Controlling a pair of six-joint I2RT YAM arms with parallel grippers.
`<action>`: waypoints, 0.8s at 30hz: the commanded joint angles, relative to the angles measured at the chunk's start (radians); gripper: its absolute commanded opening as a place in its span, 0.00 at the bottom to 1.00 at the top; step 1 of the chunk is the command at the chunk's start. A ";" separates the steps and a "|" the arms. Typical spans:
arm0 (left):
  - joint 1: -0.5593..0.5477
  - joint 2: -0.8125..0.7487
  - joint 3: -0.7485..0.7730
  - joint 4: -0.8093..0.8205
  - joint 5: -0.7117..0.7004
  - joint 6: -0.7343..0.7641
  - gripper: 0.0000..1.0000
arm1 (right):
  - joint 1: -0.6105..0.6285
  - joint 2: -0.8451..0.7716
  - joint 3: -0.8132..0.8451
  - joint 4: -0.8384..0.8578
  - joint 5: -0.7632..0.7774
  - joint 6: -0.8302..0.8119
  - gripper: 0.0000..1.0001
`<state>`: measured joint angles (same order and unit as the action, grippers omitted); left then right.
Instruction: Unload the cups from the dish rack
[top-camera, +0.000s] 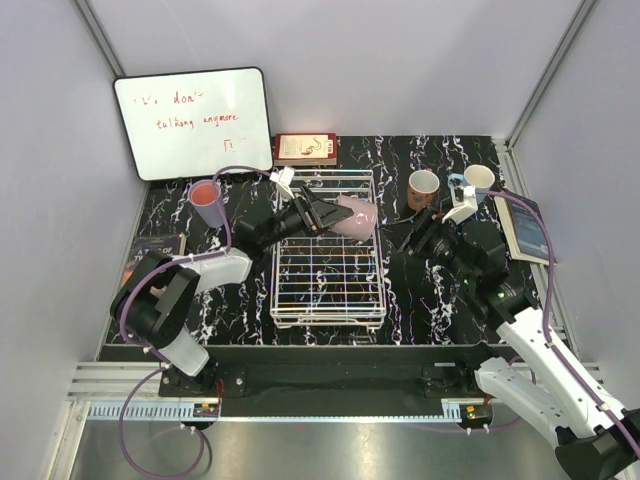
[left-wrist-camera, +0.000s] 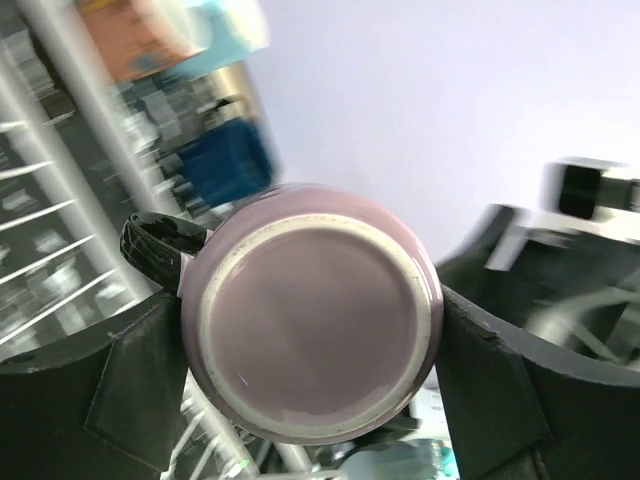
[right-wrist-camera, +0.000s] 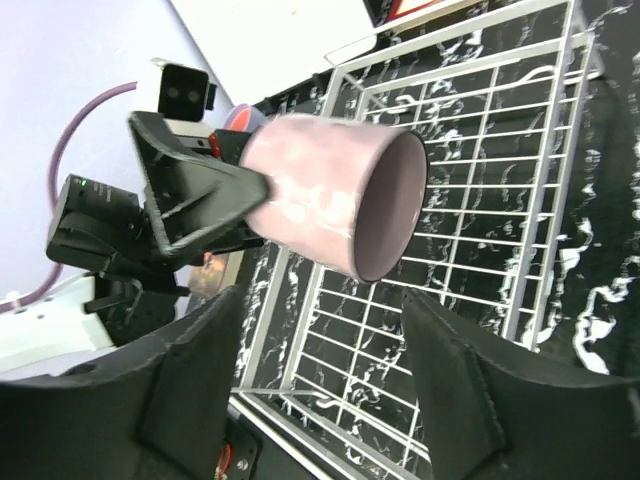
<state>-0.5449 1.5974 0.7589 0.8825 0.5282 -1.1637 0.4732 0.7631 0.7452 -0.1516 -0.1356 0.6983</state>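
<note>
The white wire dish rack (top-camera: 328, 300) stands mid-table. My left gripper (top-camera: 333, 215) is shut on the mauve cup (top-camera: 356, 216), held on its side above the rack's far end, mouth to the right. In the left wrist view its base (left-wrist-camera: 310, 320) fills the gap between my fingers (left-wrist-camera: 100, 390). The right wrist view shows the cup (right-wrist-camera: 335, 200) over the rack (right-wrist-camera: 470, 210). My right gripper (top-camera: 422, 238) is open and empty just right of the rack, its fingers (right-wrist-camera: 190, 380) apart. The salmon pink cup (top-camera: 206, 201), terracotta cup (top-camera: 423, 187) and light blue cup (top-camera: 476, 181) stand on the table.
A whiteboard (top-camera: 193, 122) leans at the back left. A red book (top-camera: 306, 148) lies behind the rack. A booklet (top-camera: 530, 228) lies at the right edge. A blurred dark blue cup (left-wrist-camera: 228, 160) shows in the left wrist view.
</note>
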 joint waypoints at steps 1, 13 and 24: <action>-0.012 -0.077 -0.044 0.441 0.047 -0.110 0.00 | 0.007 -0.022 -0.029 0.107 -0.091 0.073 0.70; -0.047 -0.096 -0.142 0.572 0.124 -0.154 0.00 | 0.007 0.021 -0.070 0.337 -0.239 0.205 0.72; -0.069 -0.079 -0.148 0.627 0.187 -0.182 0.00 | 0.005 0.120 -0.087 0.469 -0.331 0.274 0.72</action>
<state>-0.5919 1.5509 0.5926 1.2095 0.6373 -1.3300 0.4732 0.8612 0.6571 0.1814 -0.4023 0.9295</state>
